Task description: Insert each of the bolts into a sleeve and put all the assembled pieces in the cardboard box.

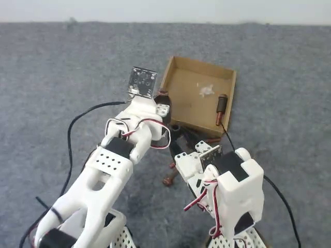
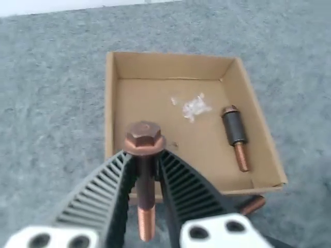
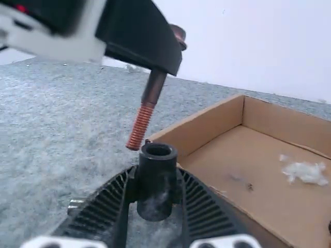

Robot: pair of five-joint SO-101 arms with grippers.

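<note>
The bolt [image 2: 145, 181] hangs threads down, its shank pinched just under the hexagonal head by the left hand [image 2: 144, 157]. Its tip is just above the open mouth of the black sleeve [image 3: 156, 181] and slightly off to one side, not yet inside. The bolt leans a little off the sleeve's line. The right hand [image 3: 156, 173] is clamped round the sleeve and holds it upright.

From above, both hands meet at about 7 o'clock of the cardboard box [image 1: 189, 103], just outside its near wall. The left arm stretches in long from 7 o'clock with its wrist bent down, and the right arm is folded short at 5 o'clock.

One assembled piece [image 1: 221, 107] lies inside the box along its 3 o'clock wall, and a white scrap [image 1: 206, 91] lies near the middle of the floor. Two loose bolts [image 1: 169, 180] lie on the grey tabletop [image 1: 62, 72] at 6 o'clock of the hands, close to the right arm. The box wall crowds the hands on the 1 o'clock side, while wide open tabletop runs from 9 to 12 o'clock.
</note>
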